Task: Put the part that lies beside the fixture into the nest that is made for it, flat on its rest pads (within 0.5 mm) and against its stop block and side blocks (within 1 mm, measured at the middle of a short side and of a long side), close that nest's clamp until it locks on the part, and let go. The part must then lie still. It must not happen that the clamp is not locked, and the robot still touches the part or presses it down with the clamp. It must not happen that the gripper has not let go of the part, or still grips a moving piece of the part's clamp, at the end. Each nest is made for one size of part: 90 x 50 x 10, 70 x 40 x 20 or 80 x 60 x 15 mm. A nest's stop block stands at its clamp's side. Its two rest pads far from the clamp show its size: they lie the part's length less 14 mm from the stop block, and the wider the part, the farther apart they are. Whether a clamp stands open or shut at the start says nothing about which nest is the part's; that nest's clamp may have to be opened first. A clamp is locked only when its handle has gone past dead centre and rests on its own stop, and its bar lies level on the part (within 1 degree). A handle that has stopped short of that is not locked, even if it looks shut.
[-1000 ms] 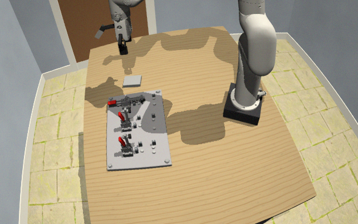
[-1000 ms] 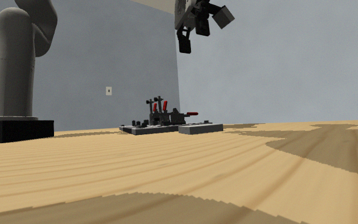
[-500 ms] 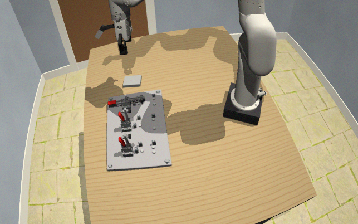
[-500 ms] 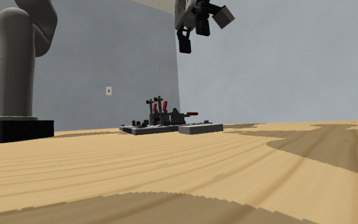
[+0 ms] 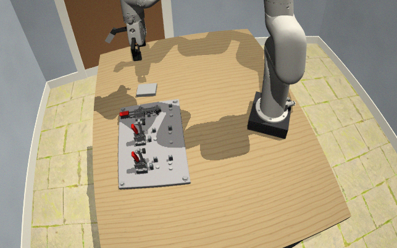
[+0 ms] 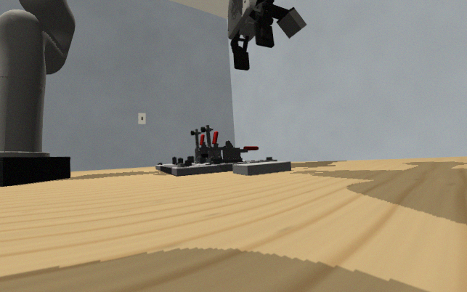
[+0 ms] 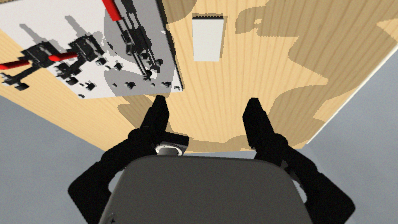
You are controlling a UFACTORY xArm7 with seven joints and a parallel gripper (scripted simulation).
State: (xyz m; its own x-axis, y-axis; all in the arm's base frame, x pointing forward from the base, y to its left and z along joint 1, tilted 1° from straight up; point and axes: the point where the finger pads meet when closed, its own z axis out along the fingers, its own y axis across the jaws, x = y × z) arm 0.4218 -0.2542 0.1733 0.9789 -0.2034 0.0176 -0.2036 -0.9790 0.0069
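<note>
Claw open, high above part

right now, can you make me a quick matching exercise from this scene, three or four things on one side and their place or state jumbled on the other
Things:
1. gripper
2. grey part
3. fixture plate
4. arm base

Place or state:
A. carries three clamps with red handles
B. a black block at the table's side
C. open, high above the table, holding nothing
D. lies flat on the table beside the fixture

Pairs: 1-C, 2-D, 3-A, 4-B
</note>
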